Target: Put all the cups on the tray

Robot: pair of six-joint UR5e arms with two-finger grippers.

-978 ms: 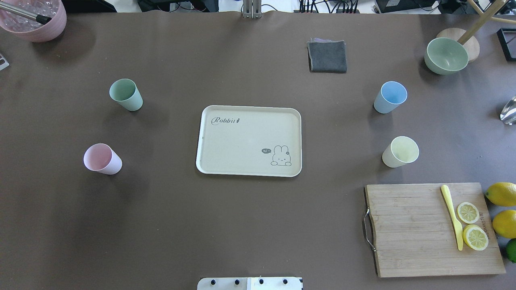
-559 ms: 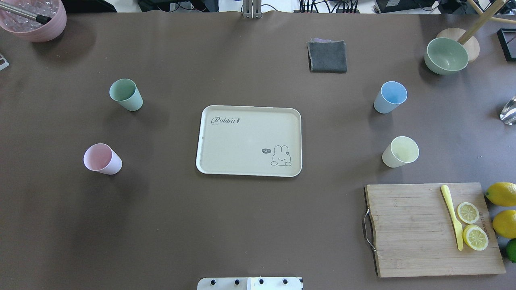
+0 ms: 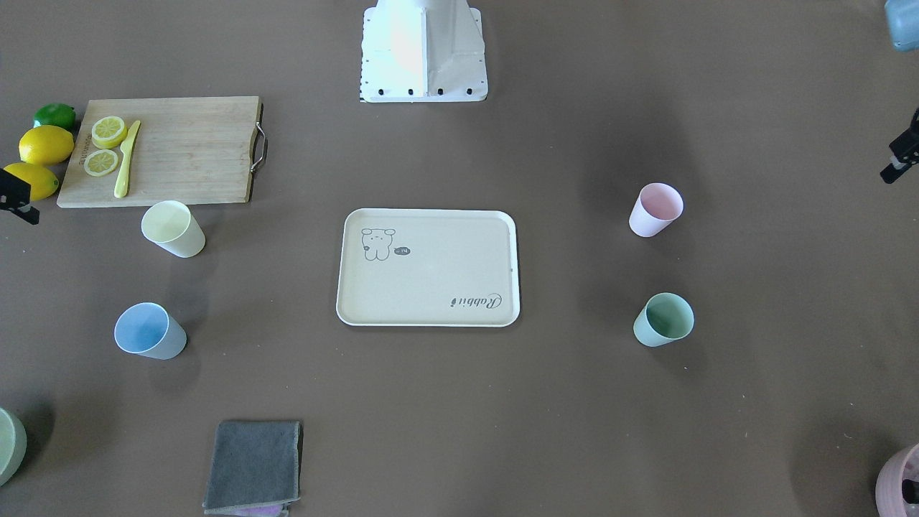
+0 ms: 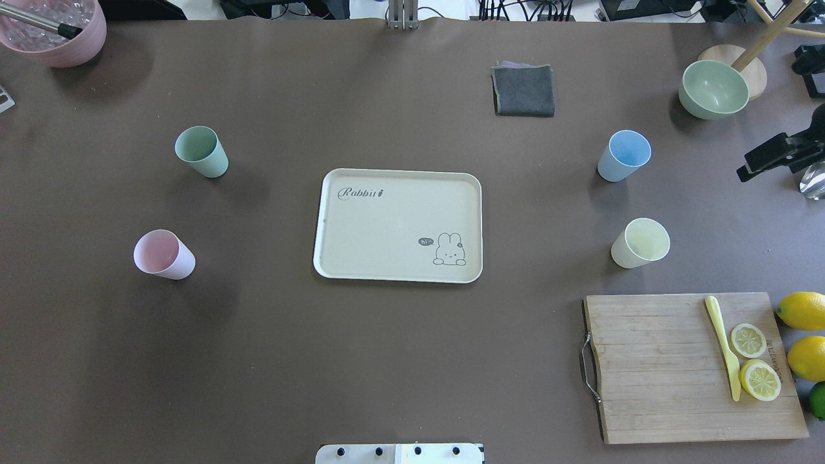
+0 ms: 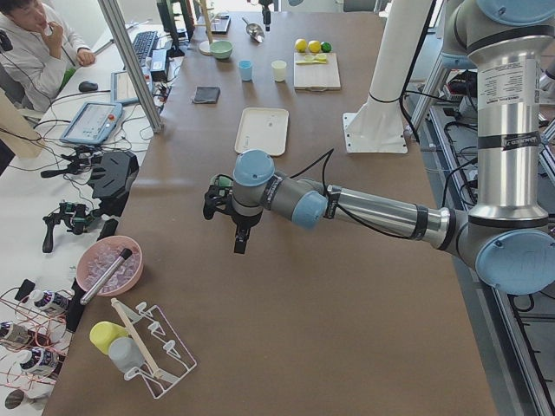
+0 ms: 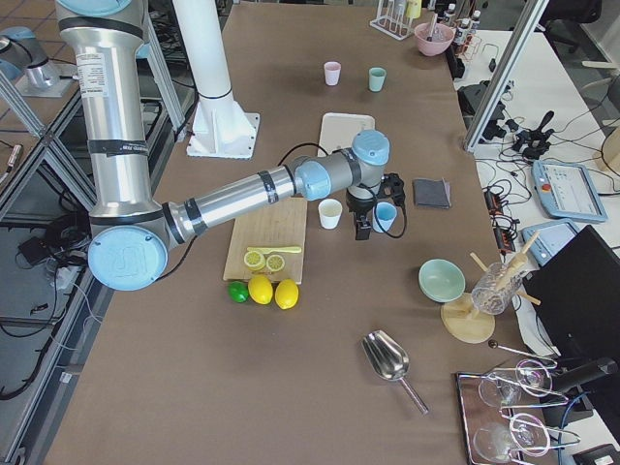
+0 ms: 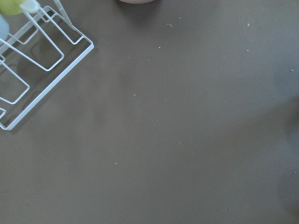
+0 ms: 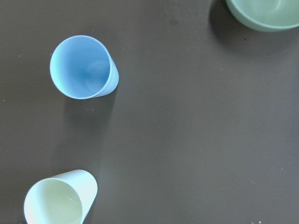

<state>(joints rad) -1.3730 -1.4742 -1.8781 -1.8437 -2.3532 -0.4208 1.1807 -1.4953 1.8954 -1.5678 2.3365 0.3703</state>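
Note:
The cream tray (image 4: 387, 225) lies at the table's middle with nothing on it. Four cups stand upright on the table around it: green (image 4: 202, 151) and pink (image 4: 164, 254) on the left, blue (image 4: 624, 155) and pale yellow (image 4: 640, 243) on the right. My right gripper (image 6: 376, 221) hangs high to the right of the blue cup (image 8: 83, 67) and the yellow cup (image 8: 60, 198). Its jaws stand apart and hold nothing. One of its fingers (image 4: 773, 156) shows at the right edge. My left gripper (image 5: 225, 227) hovers off to the left of the pink and green cups, jaws apart and empty.
A wooden cutting board (image 4: 651, 367) with lemon slices and a yellow knife lies at the front right, with whole lemons (image 4: 802, 310) beside it. A grey cloth (image 4: 523, 90), a green bowl (image 4: 713, 89) and a metal scoop (image 4: 813, 177) are at the back right. A pink bowl (image 4: 55, 29) stands back left, and a wire rack (image 7: 32, 60) lies under the left wrist.
The right gripper has come into the overhead view at the right edge. The cups and the tray have not moved.

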